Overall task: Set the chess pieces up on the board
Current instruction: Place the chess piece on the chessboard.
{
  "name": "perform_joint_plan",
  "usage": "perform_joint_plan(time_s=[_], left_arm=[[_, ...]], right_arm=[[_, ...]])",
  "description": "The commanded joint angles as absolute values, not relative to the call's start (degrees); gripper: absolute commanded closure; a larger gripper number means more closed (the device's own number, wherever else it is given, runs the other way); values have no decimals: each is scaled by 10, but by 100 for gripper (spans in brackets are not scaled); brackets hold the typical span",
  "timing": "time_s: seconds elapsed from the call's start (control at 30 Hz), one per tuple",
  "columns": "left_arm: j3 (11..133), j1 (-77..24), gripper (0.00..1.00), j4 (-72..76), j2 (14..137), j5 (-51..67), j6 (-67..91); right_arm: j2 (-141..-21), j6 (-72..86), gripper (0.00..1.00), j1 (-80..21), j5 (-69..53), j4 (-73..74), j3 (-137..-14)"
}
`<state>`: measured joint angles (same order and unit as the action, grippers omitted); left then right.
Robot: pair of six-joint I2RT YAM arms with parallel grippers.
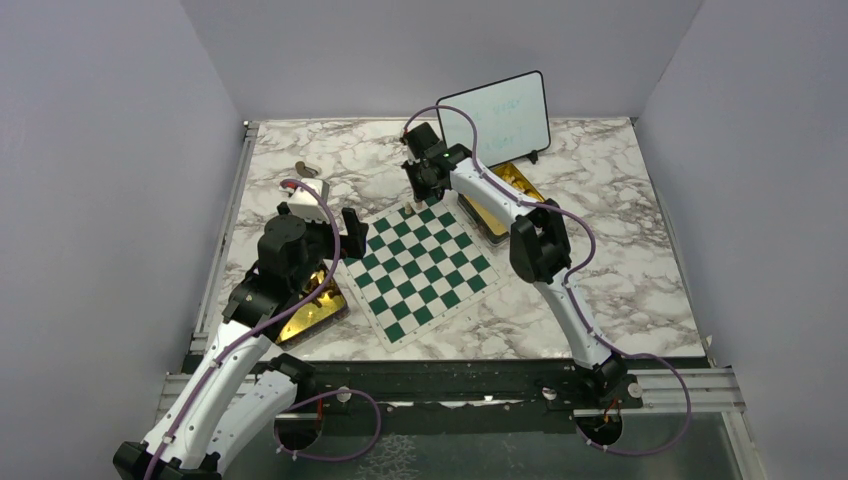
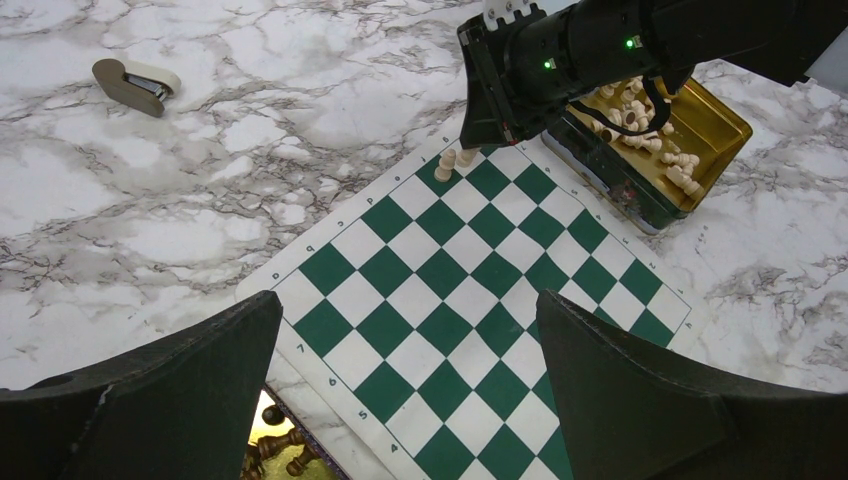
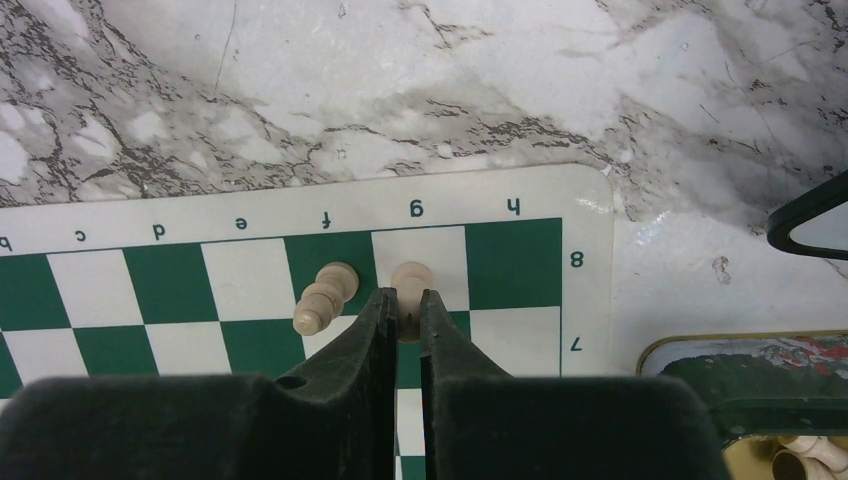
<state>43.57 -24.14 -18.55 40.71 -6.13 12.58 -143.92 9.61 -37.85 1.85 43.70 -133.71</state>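
The green and white board lies slanted in the middle of the marble table. My right gripper is shut on a pale beige chess piece over the g8 square at the board's far corner; whether the piece touches the square I cannot tell. A second pale piece stands beside it on f8. Both pieces show in the left wrist view under the right gripper. My left gripper hangs open above the board's left side with nothing between its fingers.
A gold tin with several pale pieces sits just right of the board's far corner. Another gold tin with dark pieces lies at the board's left edge. A small whiteboard stands at the back. A beige stapler-like object lies far left.
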Motion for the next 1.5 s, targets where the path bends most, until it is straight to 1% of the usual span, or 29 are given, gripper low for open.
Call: perform_joint_plan(time_s=[0.0,0.07,0.4,0.73,0.97,1.1,1.47], left_arm=[[432,-245,1,-178,399,-69,120],[432,-245,1,-178,399,-69,121],[432,-245,1,-179,398,-70,121],[432,-245,1,-179,398,-71,120],[432,-245,1,-179,401,-71,120],[431,-245,1,-179,400,-71,121],[431,-245,1,-179,404,-64,122]], right_arm=[[-1450,97,86,-384,26,435,-1340],[-1450,97,82,-384,27,434,-1340],[-1451,97,72,-384,26,430,-1344],[-1435,114,66,-384,37,430,-1368],[-1371,132,65,-385,48,409,-1344],[-1323,127,65,-384,82,395,-1301],[-1175,65,65,-367,206,338,-1099]])
